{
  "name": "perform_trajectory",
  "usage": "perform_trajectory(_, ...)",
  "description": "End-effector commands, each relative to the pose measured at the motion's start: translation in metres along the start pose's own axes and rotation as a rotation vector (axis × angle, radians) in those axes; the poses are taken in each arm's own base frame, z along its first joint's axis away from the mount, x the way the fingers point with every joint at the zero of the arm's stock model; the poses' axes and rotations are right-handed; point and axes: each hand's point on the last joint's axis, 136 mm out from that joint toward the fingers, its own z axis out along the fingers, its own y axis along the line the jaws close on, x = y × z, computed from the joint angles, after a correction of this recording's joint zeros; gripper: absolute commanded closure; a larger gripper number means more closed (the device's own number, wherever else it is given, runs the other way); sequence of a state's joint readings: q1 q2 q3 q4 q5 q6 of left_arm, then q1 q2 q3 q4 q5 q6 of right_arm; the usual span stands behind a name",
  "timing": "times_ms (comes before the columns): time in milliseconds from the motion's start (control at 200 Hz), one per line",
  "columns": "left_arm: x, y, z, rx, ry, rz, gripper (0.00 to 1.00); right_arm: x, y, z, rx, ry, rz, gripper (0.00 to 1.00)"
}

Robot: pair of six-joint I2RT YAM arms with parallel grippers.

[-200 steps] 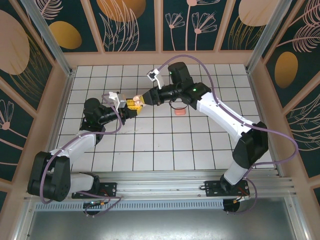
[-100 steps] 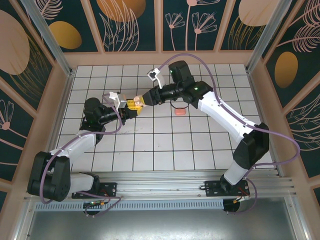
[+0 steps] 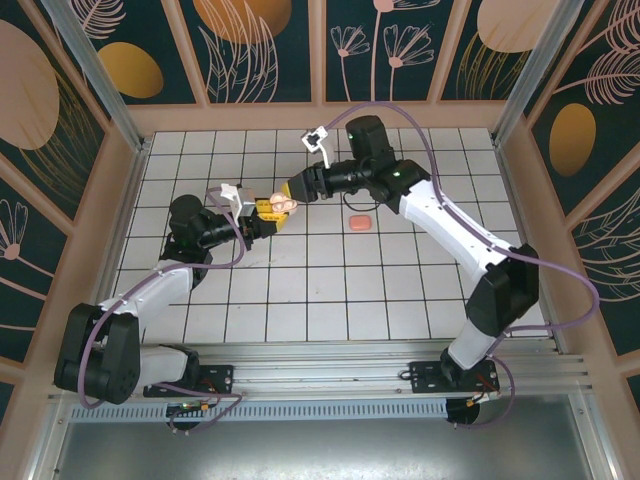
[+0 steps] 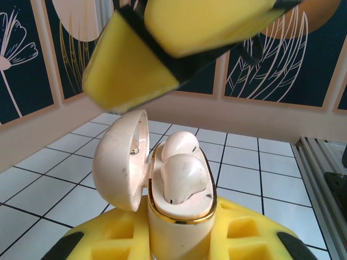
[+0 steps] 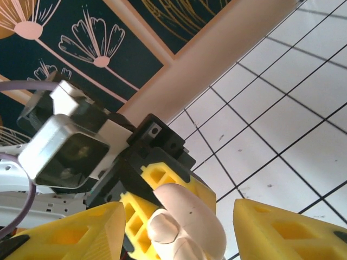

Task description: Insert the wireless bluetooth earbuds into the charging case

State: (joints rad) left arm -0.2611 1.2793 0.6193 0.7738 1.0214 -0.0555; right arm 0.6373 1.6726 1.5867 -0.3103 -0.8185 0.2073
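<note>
the two cream earbuds [image 4: 181, 173] sit side by side in the charging case [image 4: 179, 230], in the middle of the left wrist view. the lid [image 4: 119, 162] stands open on their left. the left fingers [image 4: 246, 235] are pinched tight on the bottom of the case and hold it up above the white worktop [image 3: 400, 290]. in the top view the case is a bit left of the middle.

a second ago the right fingers [image 5: 287, 230] were nearly closed and right up against the case. now they are spread apart with nothing in them. they have backed off a little toward the upper right of the top view. in the left wrist view they hang just above the case and do not touch it.

i think this means the right fingers have just let a bud drop into its hole. both cream buds look to be in. the lid is not shut yet.

a small pink thing [image 3: 360, 221] lies on the worktop, right of the middle. it is too small to tell what it is.
</note>
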Motion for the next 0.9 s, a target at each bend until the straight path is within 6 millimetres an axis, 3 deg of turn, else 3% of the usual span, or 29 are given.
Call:
perform_trajectory(0,-0.023,-0.007,0.000,0.030,-0.037,0.086,0.87,-0.009,0.020,0.006,-0.109,0.005,-0.017,0.44)
perform_trajectory(255,-0.016,0.003,0.000,-0.031,-0.006,0.083,0.87,0.007,0.041,0.006,-0.205,0.072,0.021,0.54)
perform_trajectory(380,-0.013,0.006,0.001,-0.040,-0.001,0.069,0.87,0.010,0.049,-0.005,-0.192,0.042,0.012,0.55)
perform_trajectory(475,-0.012,0.010,0.001,-0.061,0.003,0.045,0.87,0.009,0.044,-0.015,-0.137,0.001,0.010,0.55)
perform_trajectory(636,-0.004,0.028,0.005,-0.120,0.037,-0.119,0.87,0.000,-0.002,-0.039,0.097,-0.130,0.092,0.54)
perform_trajectory(766,0.015,0.048,0.006,-0.207,0.101,-0.329,0.89,0.001,-0.043,-0.062,0.265,-0.251,0.203,0.54)
perform_trajectory(806,0.023,0.053,0.006,-0.236,0.113,-0.400,0.89,0.000,-0.066,-0.077,0.338,-0.292,0.257,0.54)
perform_trajectory(896,0.039,0.063,0.004,-0.308,0.129,-0.556,0.88,0.006,-0.091,-0.088,0.426,-0.317,0.335,0.54)
